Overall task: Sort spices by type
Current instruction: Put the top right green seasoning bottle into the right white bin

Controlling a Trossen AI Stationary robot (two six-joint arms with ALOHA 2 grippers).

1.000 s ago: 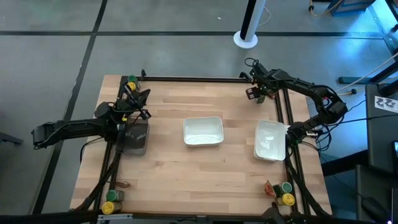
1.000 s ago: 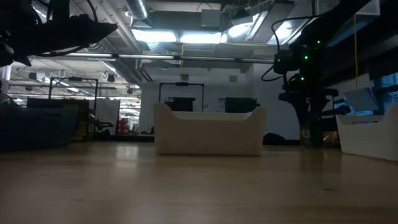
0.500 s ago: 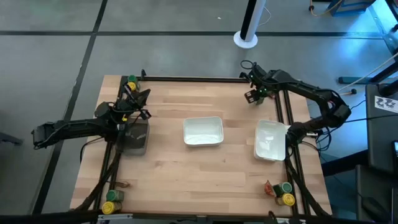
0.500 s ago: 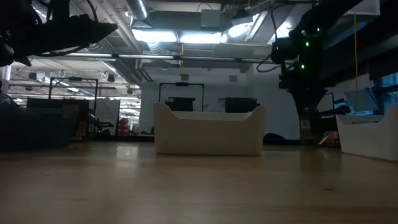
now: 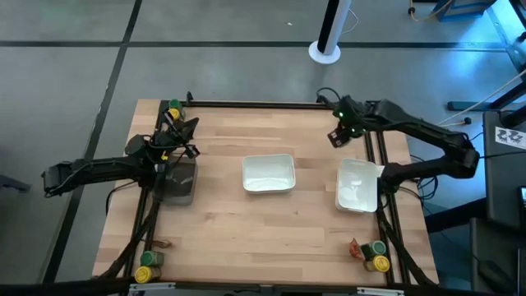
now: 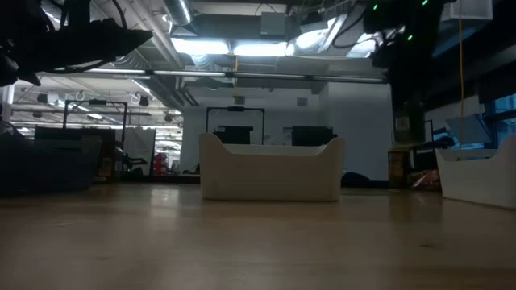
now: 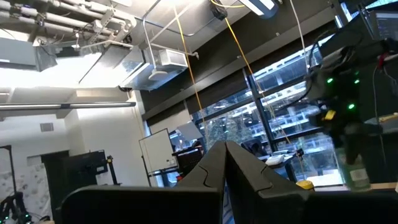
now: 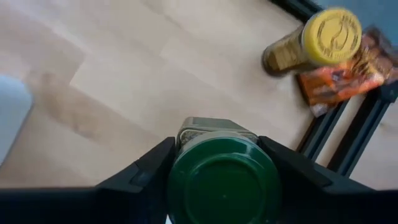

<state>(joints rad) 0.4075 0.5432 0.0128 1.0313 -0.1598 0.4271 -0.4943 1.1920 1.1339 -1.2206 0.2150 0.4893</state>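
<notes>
Lifted clear of the upper-right corner, the right gripper [image 5: 338,136] now carries a green-lidded jar [image 8: 222,185] toward the right tray [image 5: 357,200]; the left gripper [image 5: 182,131], at frame left, is closed. A loose hold could drop the jar.

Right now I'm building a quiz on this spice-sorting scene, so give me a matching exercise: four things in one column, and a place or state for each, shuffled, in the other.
Things:
1. green-lidded jar
2. yellow-lidded jar
3. red-orange packet
4. left gripper

Places or states:
A. lying against the dark frame rail
B. clamped between the right gripper's fingers
C. shut, holding nothing, above the grey bin
D. standing on the wood beside the packet

Pairs: 1-B, 2-D, 3-A, 4-C
</notes>
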